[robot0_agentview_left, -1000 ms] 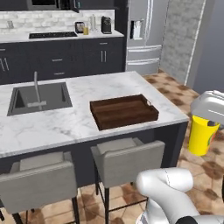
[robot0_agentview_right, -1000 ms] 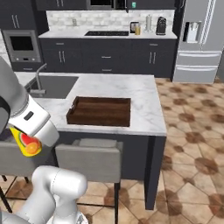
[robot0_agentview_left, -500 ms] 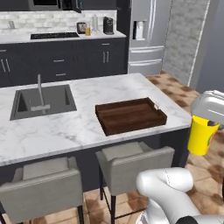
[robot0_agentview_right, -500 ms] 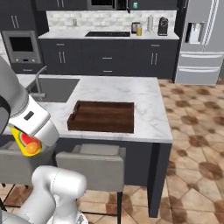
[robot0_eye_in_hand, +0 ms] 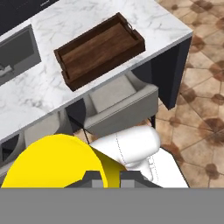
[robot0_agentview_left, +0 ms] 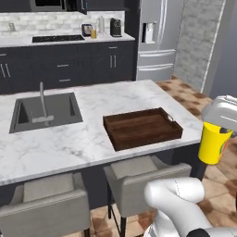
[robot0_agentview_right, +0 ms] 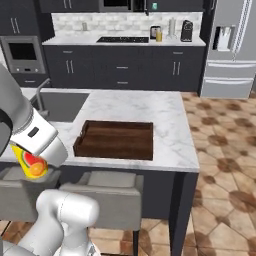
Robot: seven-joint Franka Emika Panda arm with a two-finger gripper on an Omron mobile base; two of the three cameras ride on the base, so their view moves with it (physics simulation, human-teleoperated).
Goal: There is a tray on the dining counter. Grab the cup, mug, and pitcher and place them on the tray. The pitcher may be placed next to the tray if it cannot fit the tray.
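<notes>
**A:** Quick check on the cup [robot0_agentview_left: 214,142]: where is it sitting right now?

**B:** It's clenched in the gripper [robot0_agentview_left: 217,125], carried out at about 3 o'clock in the left base view, well clear of the counter [robot0_agentview_left: 115,99] edge and above the floor. In the right base view the same cup [robot0_agentview_right: 29,162] is seen at about 8 o'clock, tucked under the white arm link.

**A:** Anything changed lately?

**B:** Compared with a second ago, the whole scene has been shifted in both base views, so the base has been driven; the counter itself hasn't been moved. The tray [robot0_agentview_left: 141,127] is now seen farther from the middle of the left view. The cup's spot in the frame has barely changed.

**A:** So what's that mean for the job?

**B:** Probably the carry leg: the tray [robot0_eye_in_hand: 99,49] is shown empty at 12 o'clock in the hand view, so nothing's been placed yet. The mug and pitcher can't be made out.
</notes>
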